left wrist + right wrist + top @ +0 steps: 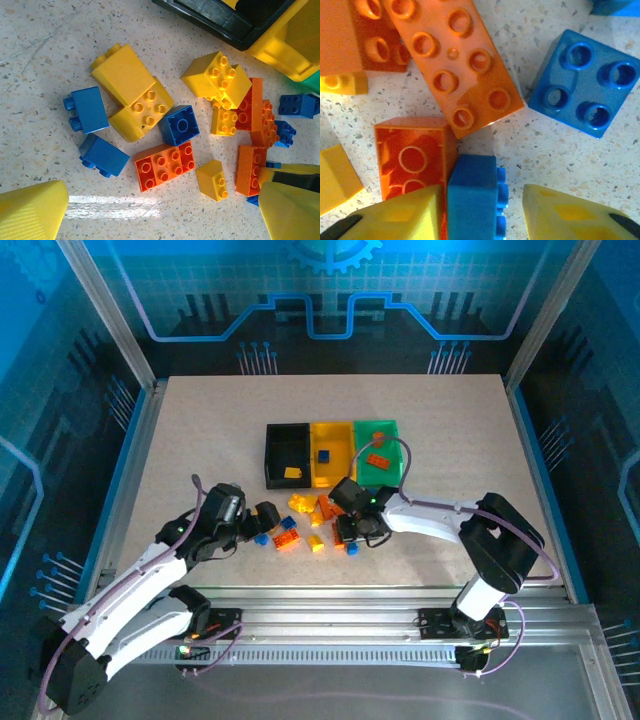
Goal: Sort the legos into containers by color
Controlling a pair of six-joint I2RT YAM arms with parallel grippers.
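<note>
While the stud tops are too blurred to read any lettering, the colours are plain. From the top view the containers sit mid-table [200, 420] in a joined row: black bin [268, 455], yellow bin [335, 476], green bin [365, 478]. A yellow brick [293, 473] lies in the black bin, a blue brick [323, 455] in the yellow bin, and orange bricks [377, 460] in the green bin. The loose legos [300, 504] are piled just on the near side of the bins, btwn the grippers: L gripper [270, 518] at the pile's left edge, R gripper [350, 532] at its right.

The wrist views show the finger detail that the top view doesn't. L wrist: L gripper [162, 212] spread wide w/ bare table btwn its fingers [30, 210]. Beyond the tips is a scatter of blue, yellow and orange bricks, incl. an orange 2x4 [165, 167].

R wrist: R gripper [485, 215] parted around a small blue block [472, 197]. The block sits against one finger [395, 215] w/ a gap to the other, so it is straddled, not clamped. An orange block lying upside down [412, 155] touches that blue block. A long orange brick [452, 60] and a blue 2x2 [585, 82] lie just past it.
</note>
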